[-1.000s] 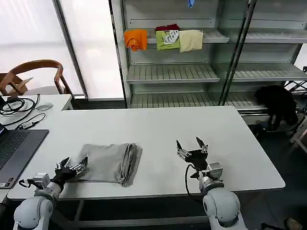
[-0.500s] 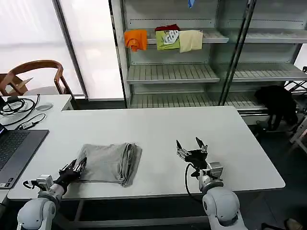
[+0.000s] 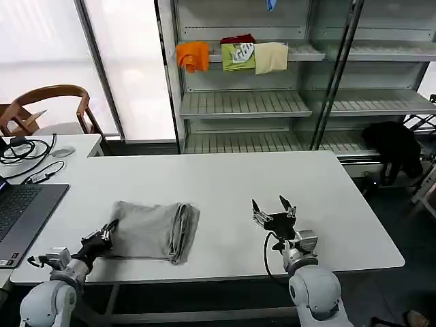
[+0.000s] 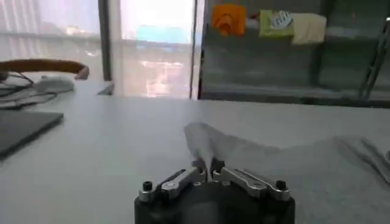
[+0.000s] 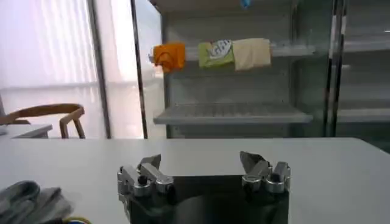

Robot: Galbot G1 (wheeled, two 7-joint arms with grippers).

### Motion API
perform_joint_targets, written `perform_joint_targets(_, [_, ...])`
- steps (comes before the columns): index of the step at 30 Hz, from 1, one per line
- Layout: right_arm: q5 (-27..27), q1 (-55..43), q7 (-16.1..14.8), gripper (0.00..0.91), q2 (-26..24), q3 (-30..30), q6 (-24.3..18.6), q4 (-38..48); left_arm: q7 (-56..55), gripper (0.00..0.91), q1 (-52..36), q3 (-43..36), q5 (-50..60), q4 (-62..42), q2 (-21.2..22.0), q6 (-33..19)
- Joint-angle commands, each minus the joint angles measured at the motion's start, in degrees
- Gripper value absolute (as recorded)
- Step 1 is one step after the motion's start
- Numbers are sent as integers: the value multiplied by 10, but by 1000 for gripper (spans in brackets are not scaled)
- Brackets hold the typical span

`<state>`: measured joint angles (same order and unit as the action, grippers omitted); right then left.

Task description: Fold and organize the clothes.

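My left gripper (image 4: pixel 208 166) pinches the folded shirt (image 3: pixel 153 230) at its 9 o'clock corner. Right gripper (image 3: pixel 273 210) idles, jaws wide. Folding looks done; shelving remains, I judge.

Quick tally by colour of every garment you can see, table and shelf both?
Grey: 1, folded shirt on the table, left tool shut on its corner
Orange: 1
Green: 1
Cream: 1
Red: 1
Blue: 1, partly in view
Total: 6

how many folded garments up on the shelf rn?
5 visible, a blue one hanging from the shelf above and four on the shelf below it: orange garment at its left end, green garment next, red garment on top of the green, cream garment beside it. More could be hidden behind.
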<state>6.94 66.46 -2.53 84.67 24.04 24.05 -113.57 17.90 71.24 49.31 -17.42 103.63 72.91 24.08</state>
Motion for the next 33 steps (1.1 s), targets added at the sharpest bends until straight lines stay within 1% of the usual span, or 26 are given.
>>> perform_joint_targets(1, [5, -4, 5, 907, 2, -3, 1, 8, 35, 0, -11, 123, 200, 19, -85, -51])
perform_joint_targets(3, [6, -4, 6, 907, 6, -6, 1, 11, 50, 0, -13, 144, 223, 16, -120, -61])
perform_joint_targets(5, [6, -5, 6, 907, 10, -8, -1, 16, 61, 0, -21, 165, 237, 11, -161, -59])
perform_joint_targets(6, [6, -5, 6, 907, 10, -9, -1, 17, 61, 0, -24, 170, 240, 9, -169, -59])
perform_joint_targets(8, [8, -8, 6, 907, 9, -9, -4, 23, 66, 0, -38, 175, 254, 9, -200, -54])
perform_joint_targets(10, [12, -8, 6, 907, 9, -7, -4, 26, 74, 0, -48, 175, 258, 15, -210, -47])
perform_joint_targets(16, [22, -2, 6, 907, 3, -3, -15, 35, 88, 10, -72, 151, 270, 35, -265, -16])
perform_joint_targets(17, [25, 0, 6, 907, 1, -1, -18, 36, 90, 10, -72, 143, 270, 42, -271, -8])
perform_joint_targets(19, [30, 2, 6, 907, -3, 2, -20, 38, 94, 10, -69, 133, 274, 54, -265, 2])
perform_joint_targets(23, [40, 11, 6, 907, -17, 9, -31, 41, 84, 10, -48, 107, 314, 79, -210, 1])
perform_joint_targets(25, [46, 16, 7, 907, -25, 13, -38, 44, 76, 10, -28, 80, 354, 100, -165, -1])
perform_joint_targets(26, [47, 18, 7, 907, -29, 14, -42, 47, 71, 10, -18, 54, 367, 116, -127, -2])
perform_joint_targets(27, [49, 19, 8, 907, -33, 15, -45, 50, 67, 10, -13, 24, 380, 127, -98, -2])
perform_joint_targets(28, [50, 20, 9, 907, -35, 16, -46, 52, 53, 10, -10, -3, 401, 132, -45, 0])
perform_joint_targets(29, [50, 21, 9, 907, -38, 17, -47, 55, 44, 10, -7, -44, 428, 135, -8, 1])
perform_joint_targets(31, [49, 22, 10, 907, -41, 19, -49, 58, 19, 20, -5, -114, 453, 128, 47, 11])
perform_joint_targets(32, [49, 22, 10, 907, -43, 20, -51, 60, 9, 20, -5, -158, 473, 120, 61, 12])
perform_joint_targets(33, [48, 22, 11, 907, -44, 20, -51, 61, -3, 20, -8, -177, 480, 109, 89, 15])
